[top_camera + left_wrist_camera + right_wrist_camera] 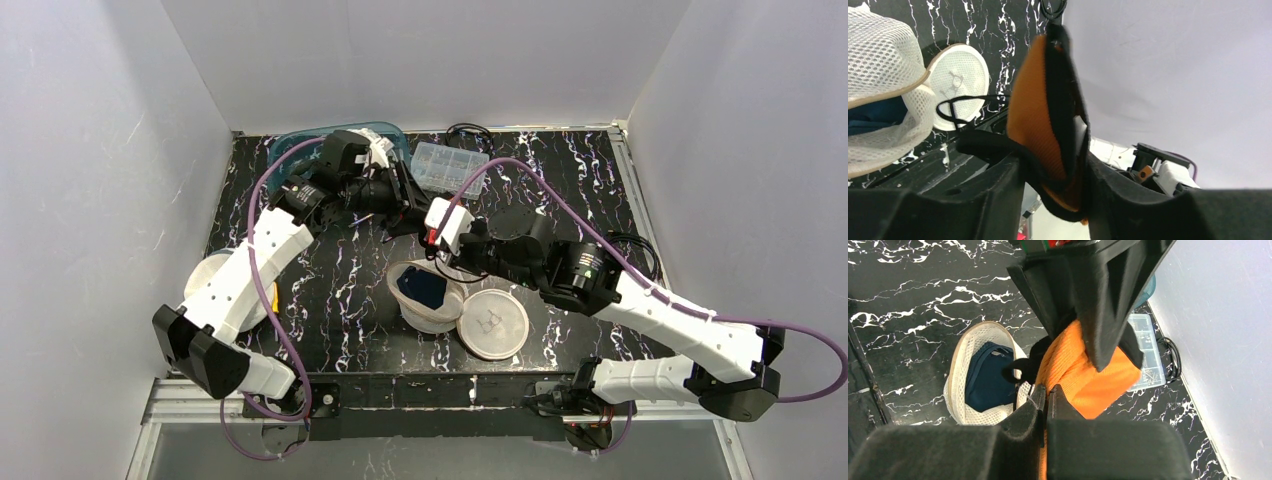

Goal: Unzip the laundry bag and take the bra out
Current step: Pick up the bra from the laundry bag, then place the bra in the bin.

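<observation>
The laundry bag [432, 318] lies left of the disc [491, 323], before the box [450, 165].

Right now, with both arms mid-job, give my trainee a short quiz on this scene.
1. True or false: the orange bra lies inside the mesh laundry bag.
2. The item inside the bag is: A red, B dark blue, C white?
3. Which pincers are clamped on the bra?
Key: 1 false, it is held aloft; 2 B; 3 only the right pincer.
</observation>
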Available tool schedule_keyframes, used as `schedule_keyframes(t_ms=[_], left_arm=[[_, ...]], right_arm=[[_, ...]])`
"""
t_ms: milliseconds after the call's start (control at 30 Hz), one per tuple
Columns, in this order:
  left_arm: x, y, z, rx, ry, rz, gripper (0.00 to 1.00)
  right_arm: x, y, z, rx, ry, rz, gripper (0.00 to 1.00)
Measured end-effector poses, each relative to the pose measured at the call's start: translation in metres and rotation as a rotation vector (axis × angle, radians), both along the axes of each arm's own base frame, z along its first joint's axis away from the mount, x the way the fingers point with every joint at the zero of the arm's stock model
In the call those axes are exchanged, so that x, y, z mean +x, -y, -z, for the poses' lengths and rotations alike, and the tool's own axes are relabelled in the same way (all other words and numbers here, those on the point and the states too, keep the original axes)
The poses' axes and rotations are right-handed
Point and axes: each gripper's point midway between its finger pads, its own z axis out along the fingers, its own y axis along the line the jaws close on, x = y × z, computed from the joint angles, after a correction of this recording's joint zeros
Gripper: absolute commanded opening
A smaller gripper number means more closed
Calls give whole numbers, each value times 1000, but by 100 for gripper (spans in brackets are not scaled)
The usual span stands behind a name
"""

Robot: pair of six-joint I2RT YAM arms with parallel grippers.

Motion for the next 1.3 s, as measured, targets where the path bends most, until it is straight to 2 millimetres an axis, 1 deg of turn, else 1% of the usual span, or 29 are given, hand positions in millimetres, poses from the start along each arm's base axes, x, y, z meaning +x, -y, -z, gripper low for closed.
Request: schedule_keyframes(t_ms=[100, 233, 267, 300, 333, 367, 400, 433, 467, 567, 633, 700, 767, 867, 933, 967, 1000, 1033, 1100, 1200, 1233, 1300], left_arm=[[0, 3, 8, 1, -11, 14, 19], [0, 5, 14, -2, -23, 19, 0], [0, 5, 14, -2, -24, 20, 0], [0, 5, 15, -4, -24, 22, 0], [0, 6, 15, -6, -23, 23, 0], [0, 6, 15, -7, -23, 23, 0], [1, 6, 15, -6, -17, 20, 0], [1, 6, 15, -6, -13, 19, 0], [2, 6, 15, -6, -10, 17, 0], [5, 2, 18, 1, -5, 1, 0], [13, -6, 16, -1, 12, -27, 0], [25, -16, 9, -11, 48, -63, 0], [40, -32, 1, -20, 103, -114, 0], [67, -64, -9, -9, 194, -209, 0], [88, -90, -11, 9, 247, -277, 0], [99, -102, -11, 21, 271, -305, 0], [110, -114, -10, 35, 292, -327, 0], [121, -125, -9, 51, 314, -345, 0], [140, -139, -8, 82, 367, -360, 0], [169, -150, -7, 116, 468, -349, 0], [177, -150, -7, 120, 501, -342, 0], [191, -149, -7, 116, 564, -320, 0]], right_arm=[[0, 0, 0, -6, 7, 1, 1], [1, 1, 2, -15, 8, 9, 1], [1, 1, 2, -17, 7, 9, 3], [0, 1, 3, -19, 6, 8, 30], [0, 1, 3, -19, 4, 8, 51], [-1, 1, 4, -17, -3, 10, 66], [-2, 1, 4, -13, -12, 9, 76], [-4, 0, 3, -5, -19, 5, 95], [-5, -1, 2, 9, -34, 7, 98], [-11, -5, -9, 67, -73, -2, 99], [-17, -8, -22, 131, -104, -9, 99], [-23, -9, -39, 219, -132, -14, 99], [-27, -5, -57, 300, -145, -10, 99], [-30, 10, -88, 457, -139, 26, 99], [-29, 25, -97, 537, -134, 68, 99], [-28, 32, -95, 570, -136, 94, 99], [-28, 35, -90, 574, -142, 105, 99], [-28, 39, -82, 593, -153, 124, 99], [-29, 42, -63, 596, -185, 140, 98], [-32, 37, -21, 573, -251, 153, 97], [-33, 36, -7, 563, -272, 155, 97], [-37, 30, 29, 526, -330, 156, 96]])
